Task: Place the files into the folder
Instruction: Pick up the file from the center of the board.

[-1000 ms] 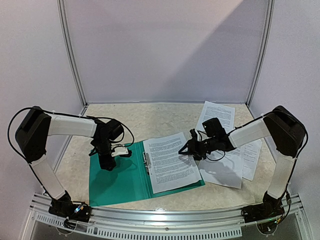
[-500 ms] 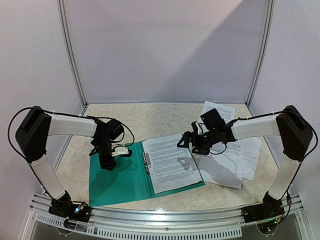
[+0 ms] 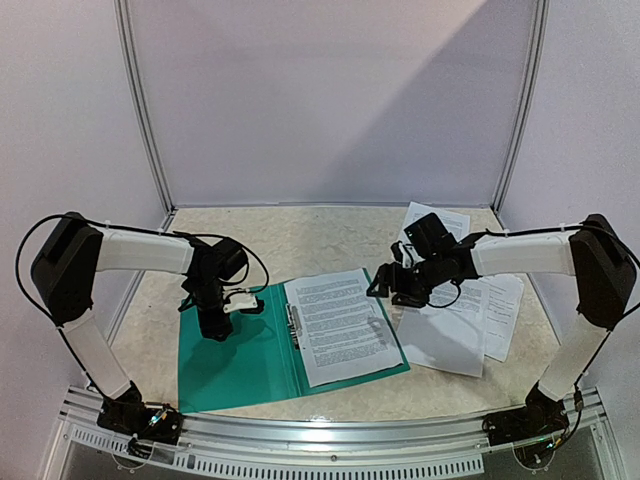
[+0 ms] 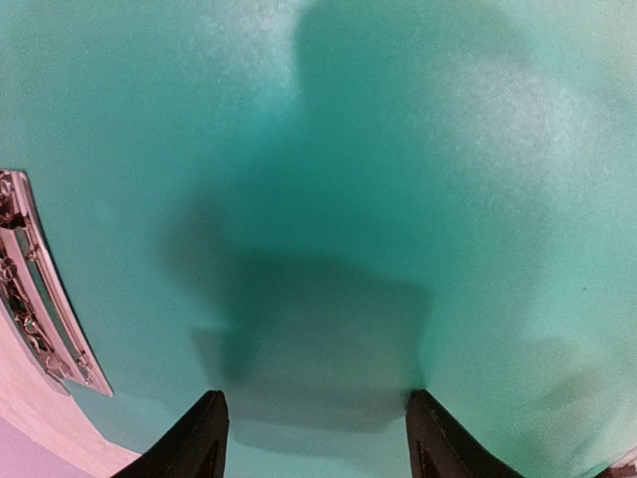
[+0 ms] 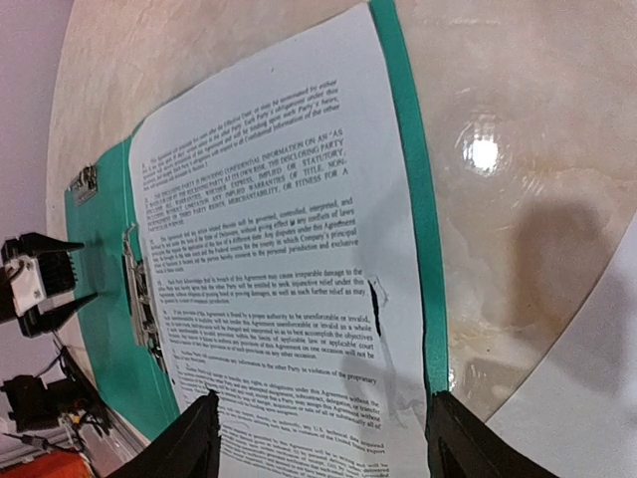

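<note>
The teal folder lies open near the table's front. One printed sheet lies on its right half, beside the metal clip. My left gripper is open, its tips down on the folder's bare left flap. My right gripper is open and empty, held above the sheet's right edge. In the right wrist view the sheet has a small tear near the folder's green border. More files lie loose on the right.
The loose sheets overlap and reach the back right corner and the right wall. A chrome clip shows at the left of the left wrist view. White walls enclose the table on three sides.
My right gripper has lifted off the sheet in the folder and drawn back and to the right, with its arm stretching out. The left arm and the folder have not moved.
</note>
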{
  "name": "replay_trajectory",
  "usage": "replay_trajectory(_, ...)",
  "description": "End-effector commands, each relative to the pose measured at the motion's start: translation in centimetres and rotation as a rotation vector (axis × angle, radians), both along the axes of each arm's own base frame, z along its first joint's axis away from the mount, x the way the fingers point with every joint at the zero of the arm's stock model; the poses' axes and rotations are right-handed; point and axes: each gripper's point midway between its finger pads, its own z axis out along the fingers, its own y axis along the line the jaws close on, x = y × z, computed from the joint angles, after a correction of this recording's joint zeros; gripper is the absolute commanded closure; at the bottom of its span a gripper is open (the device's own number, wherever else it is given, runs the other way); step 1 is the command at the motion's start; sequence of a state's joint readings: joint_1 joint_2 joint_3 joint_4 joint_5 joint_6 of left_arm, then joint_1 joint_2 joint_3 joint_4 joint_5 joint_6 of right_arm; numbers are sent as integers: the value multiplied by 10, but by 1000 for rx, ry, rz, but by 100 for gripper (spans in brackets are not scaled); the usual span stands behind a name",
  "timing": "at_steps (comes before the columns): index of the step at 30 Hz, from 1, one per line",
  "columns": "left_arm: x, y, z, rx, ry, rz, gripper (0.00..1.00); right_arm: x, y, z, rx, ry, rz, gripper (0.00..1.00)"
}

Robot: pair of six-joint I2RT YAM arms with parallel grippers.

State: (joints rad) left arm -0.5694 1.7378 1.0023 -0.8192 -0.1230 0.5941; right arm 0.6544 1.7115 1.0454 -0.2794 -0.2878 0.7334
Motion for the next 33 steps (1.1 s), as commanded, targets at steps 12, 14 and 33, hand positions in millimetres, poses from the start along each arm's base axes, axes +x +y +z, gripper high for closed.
replay_trajectory(12, 4, -7, -11, -19, -4, -2, 36, -37, -5, -45, -110, 103, 12, 43)
replay_trajectory(14, 4, -7, -11, -18, -3, -3, 36, -38, -3, -47, -108, 111, 18, 43)
replay_trajectory(33, 7, -6, -8, -6, -12, -13, 36, -41, 1, -43, -132, 115, 45, 43)
